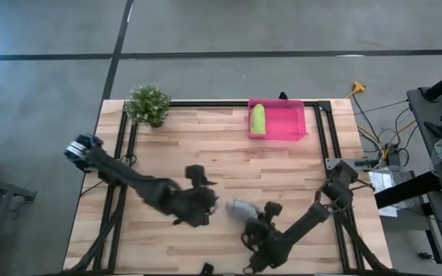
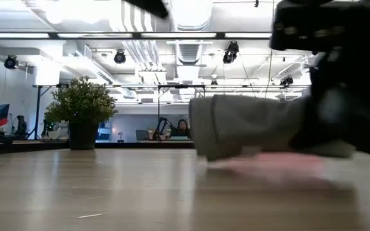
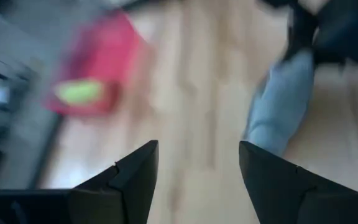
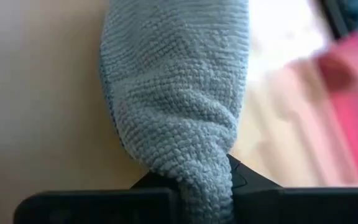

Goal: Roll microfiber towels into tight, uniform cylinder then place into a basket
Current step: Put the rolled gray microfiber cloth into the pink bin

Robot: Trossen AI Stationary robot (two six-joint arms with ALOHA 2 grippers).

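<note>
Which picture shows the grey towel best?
The right wrist view: the grey towel fills it, rolled up, one end pinched in the right gripper. The high view shows it small, the low view from the side, the left wrist view blurry.

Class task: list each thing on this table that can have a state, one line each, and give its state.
green towel: rolled, lying in the basket.
grey towel: rolled, pinched at one end.
basket: upright, holding one roll.
left gripper: open, empty.
right gripper: shut on grey towel.

Grey concrete floor (image 1: 44, 115), wooden table (image 1: 282, 172), ceiling spotlights (image 2: 119, 56)
</note>
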